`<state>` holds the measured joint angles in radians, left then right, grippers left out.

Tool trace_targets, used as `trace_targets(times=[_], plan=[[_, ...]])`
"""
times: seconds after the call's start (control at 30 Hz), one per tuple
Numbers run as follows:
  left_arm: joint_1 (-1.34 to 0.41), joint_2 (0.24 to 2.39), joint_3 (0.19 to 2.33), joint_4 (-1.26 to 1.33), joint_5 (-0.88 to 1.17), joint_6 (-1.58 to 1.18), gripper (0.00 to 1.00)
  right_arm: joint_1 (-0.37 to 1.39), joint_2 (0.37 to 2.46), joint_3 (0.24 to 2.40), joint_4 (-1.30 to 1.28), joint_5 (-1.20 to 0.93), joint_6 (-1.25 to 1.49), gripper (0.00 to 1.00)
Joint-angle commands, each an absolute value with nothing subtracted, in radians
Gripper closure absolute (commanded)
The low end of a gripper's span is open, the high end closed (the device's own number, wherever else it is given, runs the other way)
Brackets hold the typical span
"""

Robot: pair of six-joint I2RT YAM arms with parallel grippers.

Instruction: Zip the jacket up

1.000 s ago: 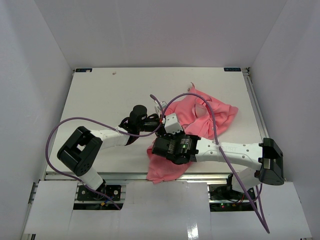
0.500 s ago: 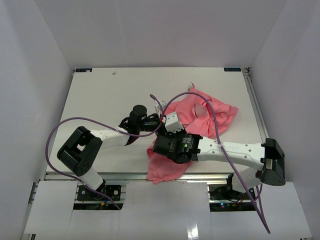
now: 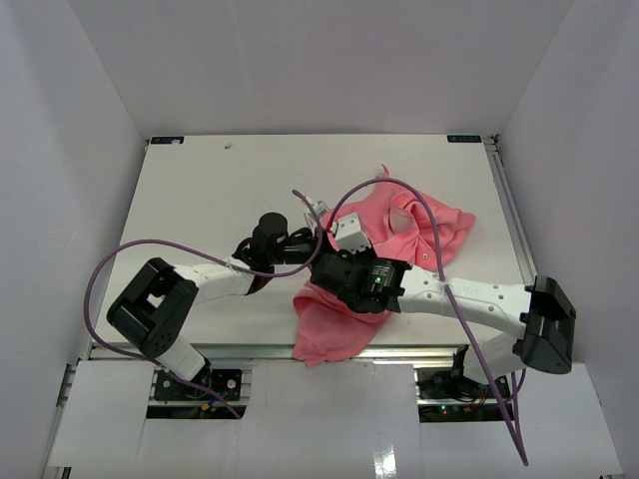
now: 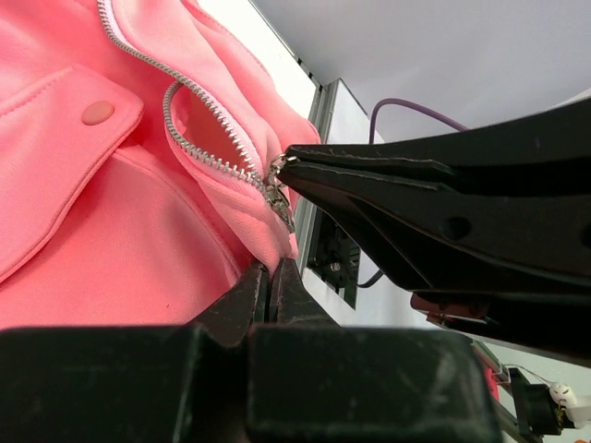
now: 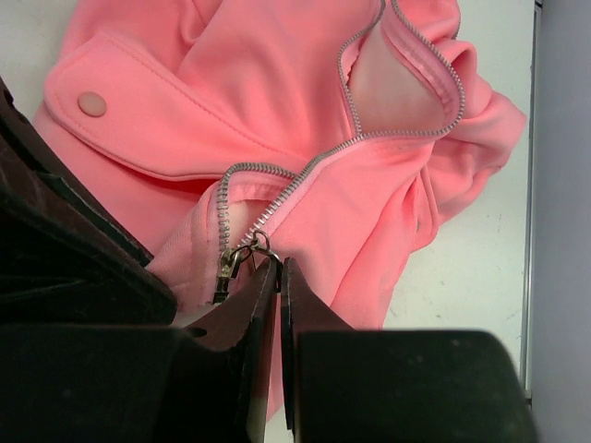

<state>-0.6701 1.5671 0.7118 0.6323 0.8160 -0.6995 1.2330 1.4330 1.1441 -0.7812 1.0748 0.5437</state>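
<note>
Top view: the jacket, soft salmon cloth, lies crumpled right of centre on the white table, with one flap reaching the near edge. Your left arm and right arm meet over its left side. Their tips are too small to read there.

Left wrist: your left claw has its black fingers pressed together at the cloth's edge. Whether cloth is caught between them cannot be told. The right claw, tapered and matt black, pinches the metal pull above the slider. Silver teeth curve upward. A flap carries a round snap.

Right wrist: the right claw nips the wire pull, with the slider just left of it. The teeth part into an oval, showing paler lining. The left claw is a dark blur, cut off at left.
</note>
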Motion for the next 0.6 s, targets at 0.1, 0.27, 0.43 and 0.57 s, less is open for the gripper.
trace_targets(times=[0.1, 0.27, 0.43, 0.57], plan=[[-0.687, 1.510, 0.680, 0.641, 0.878, -0.706, 1.00, 1.150, 1.352, 1.091, -0.565, 1.134, 0.383, 0.92], [-0.689, 1.527, 0.679, 0.643, 0.873, -0.703, 1.00, 1.091, 1.295, 1.052, -0.438, 1.087, 0.285, 0.92], [-0.690, 1.537, 0.680, 0.650, 0.878, -0.708, 1.00, 1.037, 1.252, 1.020, -0.354, 1.045, 0.220, 0.92], [-0.694, 1.538, 0.680, 0.661, 0.887, -0.716, 1.00, 0.988, 1.232, 0.987, -0.282, 0.998, 0.184, 0.92]])
